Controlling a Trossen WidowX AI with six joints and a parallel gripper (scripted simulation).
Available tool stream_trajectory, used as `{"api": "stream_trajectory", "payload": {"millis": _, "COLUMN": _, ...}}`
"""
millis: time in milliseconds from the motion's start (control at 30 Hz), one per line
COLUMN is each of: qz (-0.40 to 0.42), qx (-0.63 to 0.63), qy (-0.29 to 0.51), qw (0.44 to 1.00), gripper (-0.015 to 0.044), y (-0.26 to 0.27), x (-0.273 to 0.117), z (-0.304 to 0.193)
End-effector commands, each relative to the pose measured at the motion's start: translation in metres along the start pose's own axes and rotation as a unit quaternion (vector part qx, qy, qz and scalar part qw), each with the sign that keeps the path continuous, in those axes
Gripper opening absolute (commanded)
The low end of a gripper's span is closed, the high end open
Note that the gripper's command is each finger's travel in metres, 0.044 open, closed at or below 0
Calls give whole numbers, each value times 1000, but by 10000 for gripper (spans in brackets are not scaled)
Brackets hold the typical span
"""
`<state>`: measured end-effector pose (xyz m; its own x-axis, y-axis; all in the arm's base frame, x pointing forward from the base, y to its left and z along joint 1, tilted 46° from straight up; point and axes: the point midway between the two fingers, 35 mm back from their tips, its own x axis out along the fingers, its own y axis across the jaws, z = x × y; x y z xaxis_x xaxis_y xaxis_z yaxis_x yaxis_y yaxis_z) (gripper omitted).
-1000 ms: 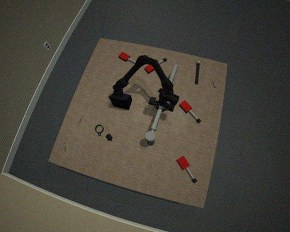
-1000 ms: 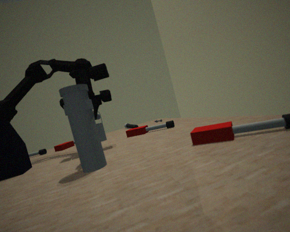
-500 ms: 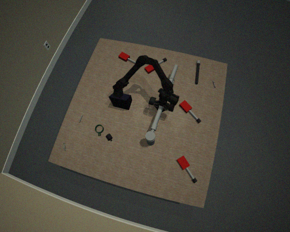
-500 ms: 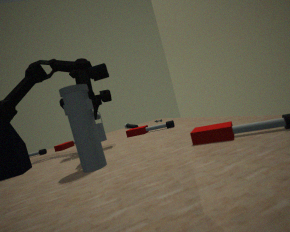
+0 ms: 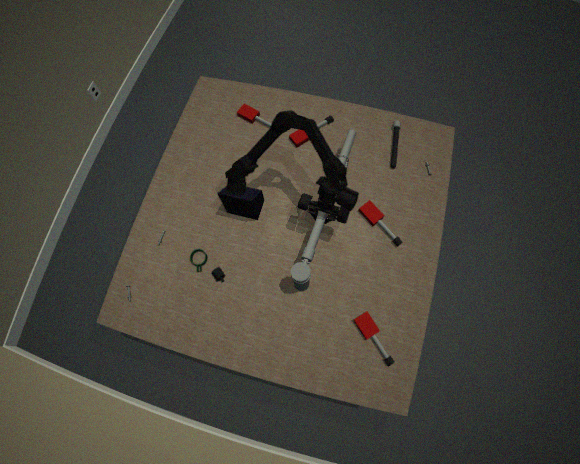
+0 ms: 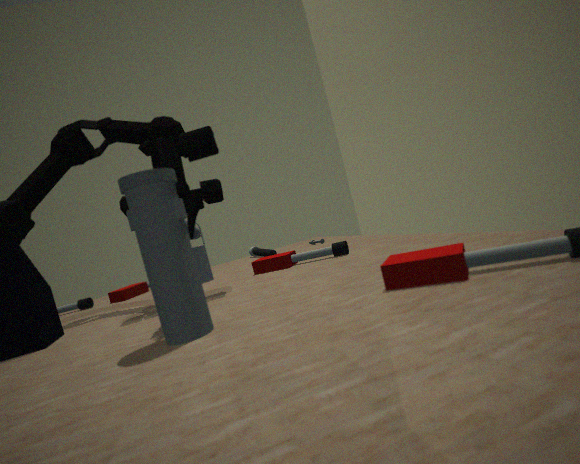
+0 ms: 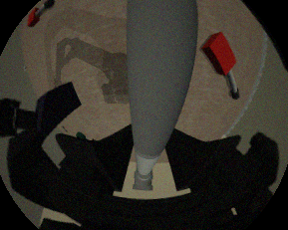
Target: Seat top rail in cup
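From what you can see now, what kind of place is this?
Probably a bare indoor test room set up for fence work: plain walls with a wall socket, a wooden board on a grey floor, and on it a post, a rail and red-headed tools.

Tan wood-grain mat [image 5: 261,320] lies square on a dark grey floor [image 5: 506,250].

On the mat:
- black arm base [image 5: 241,201], left of centre
- grey big post [image 5: 300,276], upright, standing near the middle
- 4 red-headed tools with grey shafts and black tips: 1 at the far edge [image 5: 248,113], 1 partly under the arm [image 5: 299,137], 1 right of centre [image 5: 371,213], 1 toward the near right corner [image 5: 367,325]
- dark rod [image 5: 394,145], far right
- green ring [image 5: 198,258] with a small black piece [image 5: 217,274] just beside it
- 3 small bolts, too small to tell apart: right edge [image 5: 427,168], left side [image 5: 161,238], near left corner [image 5: 128,292]
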<state>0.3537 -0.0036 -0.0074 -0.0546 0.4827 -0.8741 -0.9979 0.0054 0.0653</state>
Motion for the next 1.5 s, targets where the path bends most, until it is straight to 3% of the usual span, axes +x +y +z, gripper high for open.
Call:
{"api": "stream_trajectory", "payload": {"millis": 0, "qz": -3, "qx": 1, "qy": 6, "qw": 1000, "gripper": 0, "y": -1, "x": -3, "z": -7}}
{"api": "stream_trajectory", "payload": {"millis": 1467, "qz": 2, "qx": -3, "qy": -2, "qw": 1000, "gripper": 0, "y": 0, "x": -4, "z": -14}}
